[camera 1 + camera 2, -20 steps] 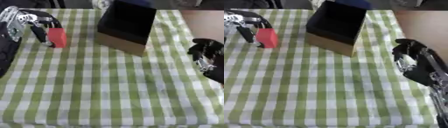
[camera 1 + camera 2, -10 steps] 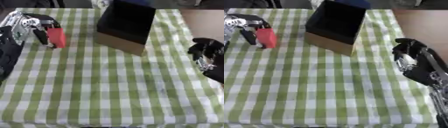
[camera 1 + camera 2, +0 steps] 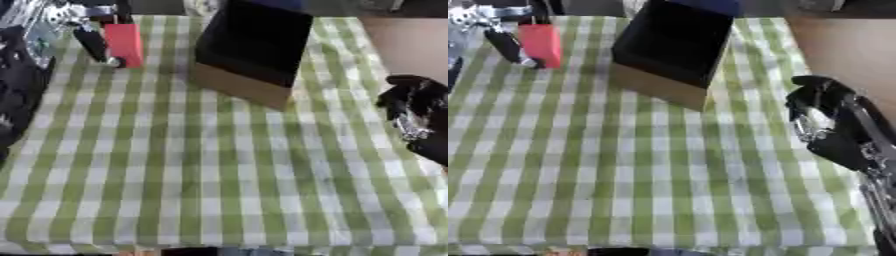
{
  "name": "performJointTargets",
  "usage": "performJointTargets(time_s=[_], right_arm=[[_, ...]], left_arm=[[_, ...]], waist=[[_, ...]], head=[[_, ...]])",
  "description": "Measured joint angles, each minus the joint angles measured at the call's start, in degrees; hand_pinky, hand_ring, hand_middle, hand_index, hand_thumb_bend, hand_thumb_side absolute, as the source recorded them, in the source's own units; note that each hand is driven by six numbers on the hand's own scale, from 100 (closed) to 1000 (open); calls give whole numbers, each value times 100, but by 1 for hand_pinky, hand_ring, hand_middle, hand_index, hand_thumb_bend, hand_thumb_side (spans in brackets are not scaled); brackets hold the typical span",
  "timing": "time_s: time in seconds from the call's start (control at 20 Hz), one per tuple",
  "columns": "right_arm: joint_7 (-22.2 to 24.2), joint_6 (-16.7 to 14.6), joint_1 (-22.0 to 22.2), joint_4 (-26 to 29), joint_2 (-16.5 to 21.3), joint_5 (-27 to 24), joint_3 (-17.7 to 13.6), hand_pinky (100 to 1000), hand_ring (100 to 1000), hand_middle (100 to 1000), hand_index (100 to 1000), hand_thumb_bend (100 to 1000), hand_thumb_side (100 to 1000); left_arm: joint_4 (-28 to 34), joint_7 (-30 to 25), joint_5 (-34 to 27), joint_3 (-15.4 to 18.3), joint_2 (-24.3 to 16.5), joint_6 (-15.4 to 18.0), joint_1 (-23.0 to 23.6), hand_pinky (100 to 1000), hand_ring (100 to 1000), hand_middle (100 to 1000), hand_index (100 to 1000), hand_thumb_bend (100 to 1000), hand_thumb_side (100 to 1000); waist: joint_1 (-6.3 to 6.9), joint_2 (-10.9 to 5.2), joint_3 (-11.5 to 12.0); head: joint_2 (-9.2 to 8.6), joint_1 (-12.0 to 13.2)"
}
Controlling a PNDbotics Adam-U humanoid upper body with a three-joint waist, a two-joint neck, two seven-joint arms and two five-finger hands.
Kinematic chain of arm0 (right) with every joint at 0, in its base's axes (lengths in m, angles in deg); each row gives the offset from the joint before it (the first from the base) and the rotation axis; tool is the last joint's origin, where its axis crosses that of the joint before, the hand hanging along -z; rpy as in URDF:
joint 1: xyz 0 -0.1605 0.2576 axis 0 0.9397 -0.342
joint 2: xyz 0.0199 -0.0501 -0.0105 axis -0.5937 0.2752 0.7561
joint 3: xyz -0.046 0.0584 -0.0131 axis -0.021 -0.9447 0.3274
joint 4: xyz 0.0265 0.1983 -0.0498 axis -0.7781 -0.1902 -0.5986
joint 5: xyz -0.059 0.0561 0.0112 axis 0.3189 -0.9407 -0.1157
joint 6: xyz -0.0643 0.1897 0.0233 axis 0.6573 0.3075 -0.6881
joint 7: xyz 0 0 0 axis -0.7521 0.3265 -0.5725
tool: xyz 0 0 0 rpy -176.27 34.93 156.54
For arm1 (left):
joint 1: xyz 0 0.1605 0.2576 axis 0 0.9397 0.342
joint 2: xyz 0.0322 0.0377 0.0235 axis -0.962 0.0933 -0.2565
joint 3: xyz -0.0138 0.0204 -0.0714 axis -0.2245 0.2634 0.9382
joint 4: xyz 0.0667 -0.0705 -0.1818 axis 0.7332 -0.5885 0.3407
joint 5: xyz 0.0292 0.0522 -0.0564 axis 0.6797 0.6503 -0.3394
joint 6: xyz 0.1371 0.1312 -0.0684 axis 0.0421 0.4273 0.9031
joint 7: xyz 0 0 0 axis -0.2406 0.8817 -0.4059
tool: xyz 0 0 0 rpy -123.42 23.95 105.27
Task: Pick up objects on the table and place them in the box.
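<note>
My left hand [image 3: 83, 27] has its fingers pinched round the red rectangular block [image 3: 123, 44], which is held up above the far left of the green-checked tablecloth [image 3: 219, 175]. The open dark cardboard box [image 3: 252, 47] lies to the block's right, close by. My right hand [image 3: 826, 122] rests curled and empty, at the table's right edge, so left carries.
</note>
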Motion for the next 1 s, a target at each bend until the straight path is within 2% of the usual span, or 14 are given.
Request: performJointTargets(time_s=[0.45, 0.7, 0.85, 0.9, 1.0], right_arm=[[115, 5, -62, -11, -10, -12, 118, 794, 672, 621, 828, 100, 367], [192, -2, -156, -11, -39, -57, 187, 794, 673, 621, 828, 100, 368], [215, 6, -157, -11, -59, -66, 213, 794, 673, 621, 828, 100, 368], [217, 7, -158, -11, -59, -71, 213, 794, 672, 621, 828, 100, 372], [224, 2, -164, -11, -63, -80, 214, 794, 672, 621, 828, 100, 373]], left_arm=[[284, 753, 116, -133, 903, -183, -443, 684, 468, 427, 657, 316, 100], [17, 972, 474, -274, 1401, -175, -465, 693, 484, 449, 676, 337, 100], [-169, 1058, 763, -296, 1594, -151, -459, 693, 484, 449, 676, 337, 100], [-212, 1084, 848, -292, 1623, -138, -454, 705, 519, 494, 719, 385, 100], [-337, 1158, 1025, -257, 1700, -174, -355, 723, 556, 533, 747, 427, 118]], waist=[[1, 31, -285], [-4, 101, -486], [-11, 108, -502], [-14, 114, -509], [-17, 140, -590]], head=[[0, 164], [-3, 262], [-5, 290], [-7, 293], [-21, 295]])
